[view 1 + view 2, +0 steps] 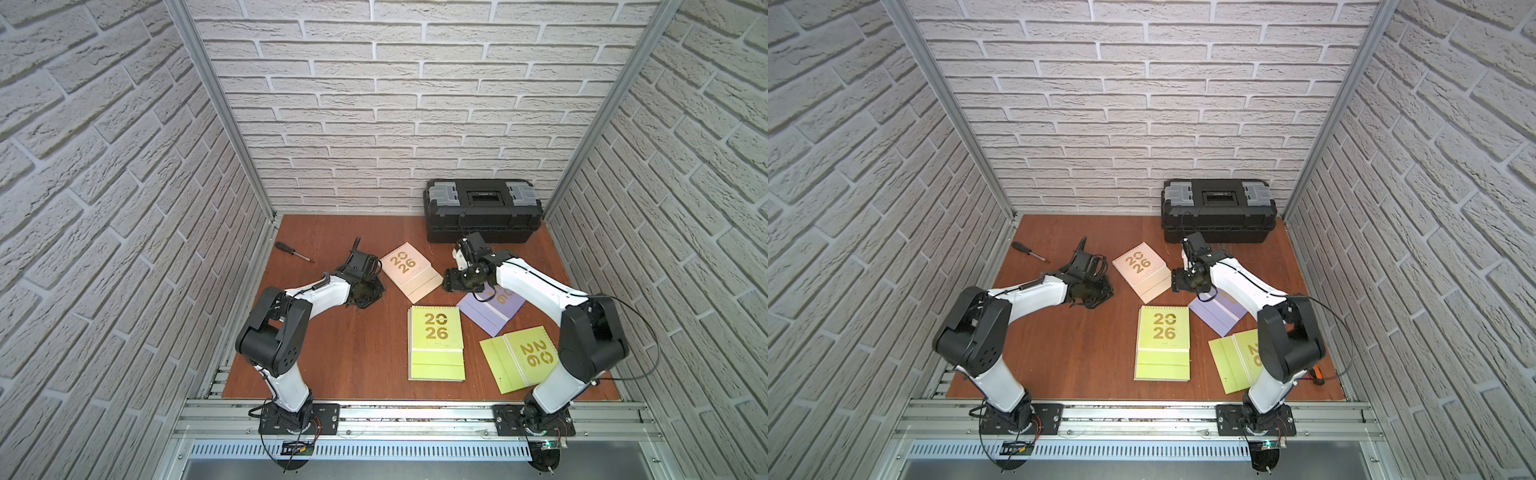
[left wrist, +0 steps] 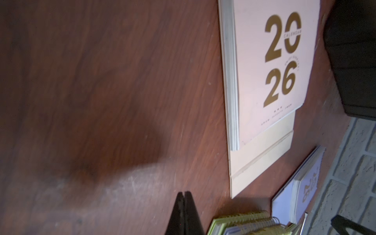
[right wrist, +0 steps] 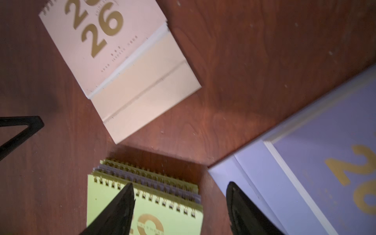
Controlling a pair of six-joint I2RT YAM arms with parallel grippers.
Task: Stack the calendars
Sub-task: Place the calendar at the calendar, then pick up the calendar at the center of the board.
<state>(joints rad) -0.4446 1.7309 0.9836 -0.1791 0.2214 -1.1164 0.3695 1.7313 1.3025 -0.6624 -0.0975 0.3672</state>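
Lime calendars (image 1: 436, 332) three, lavender calendars (image 1: 484, 313) two, peach-pink calendar (image 1: 405, 266) one.

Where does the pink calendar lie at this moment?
In both top views the pink calendar lies flat near the middle of the table, beyond the green-topped stack and nearer than the toolbox, to its left.

My right claw (image 3: 180, 184) is black, the wood-grain desk (image 1: 353, 353) reddish-brown; gold "2026" marks the peach-pink spiral calendar (image 1: 405, 270), lavender spiral calendar (image 1: 484, 318) and lime-green spiral calendar (image 1: 436, 336).
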